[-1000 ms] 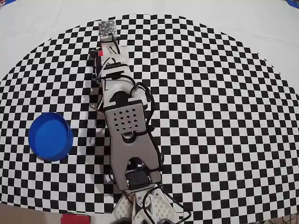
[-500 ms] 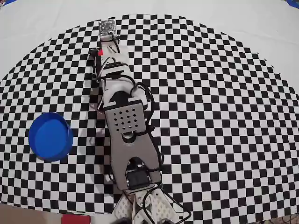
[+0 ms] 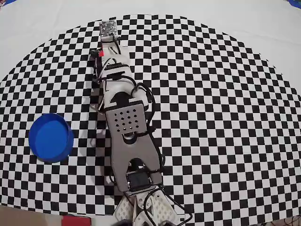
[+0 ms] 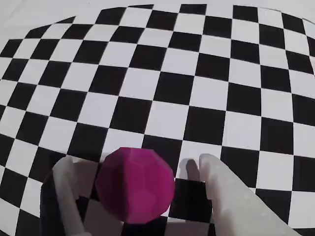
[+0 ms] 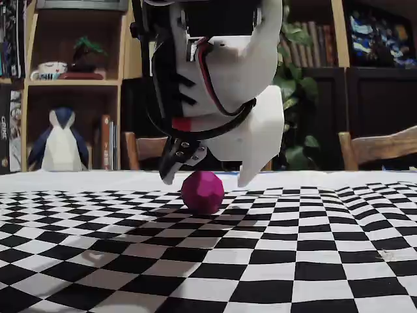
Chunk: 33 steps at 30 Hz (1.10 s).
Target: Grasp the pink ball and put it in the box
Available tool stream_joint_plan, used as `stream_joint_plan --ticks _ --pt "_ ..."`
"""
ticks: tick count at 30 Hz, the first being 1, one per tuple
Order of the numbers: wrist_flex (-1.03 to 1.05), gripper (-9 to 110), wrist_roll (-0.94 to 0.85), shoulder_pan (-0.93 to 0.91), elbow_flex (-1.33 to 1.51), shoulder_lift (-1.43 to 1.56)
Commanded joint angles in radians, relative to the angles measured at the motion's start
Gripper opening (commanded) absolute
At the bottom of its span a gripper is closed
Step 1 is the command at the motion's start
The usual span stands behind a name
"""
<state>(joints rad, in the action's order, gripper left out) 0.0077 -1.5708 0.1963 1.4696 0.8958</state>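
Note:
The pink faceted ball (image 4: 135,184) rests on the checkered cloth and also shows in the fixed view (image 5: 202,191). My gripper (image 4: 135,162) is open and straddles it, one white finger (image 4: 66,191) to its left and one (image 4: 221,189) to its right, with gaps on both sides. In the fixed view the gripper (image 5: 205,179) hangs around the ball's top, its tips just above the cloth. The arm hides the ball in the overhead view. The box is a round blue container (image 3: 49,136), empty, at the left of the overhead view.
The black-and-white checkered cloth (image 3: 225,117) covers the table. The arm (image 3: 124,117) stretches from its base at the bottom edge of the overhead view up to the top. Shelves, a penguin figure (image 5: 60,147) and chairs stand behind the table.

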Motion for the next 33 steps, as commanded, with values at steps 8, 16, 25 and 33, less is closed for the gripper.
stream_joint_plan --ticks 8,16,25,33 --pt "0.003 29 -0.008 -0.006 -0.043 0.008" --pt "0.003 29 -0.008 -0.005 -0.043 0.005" --pt "0.003 26 -0.008 -0.003 -0.043 0.002" --pt "0.003 14 -0.008 -0.006 -0.043 0.002"
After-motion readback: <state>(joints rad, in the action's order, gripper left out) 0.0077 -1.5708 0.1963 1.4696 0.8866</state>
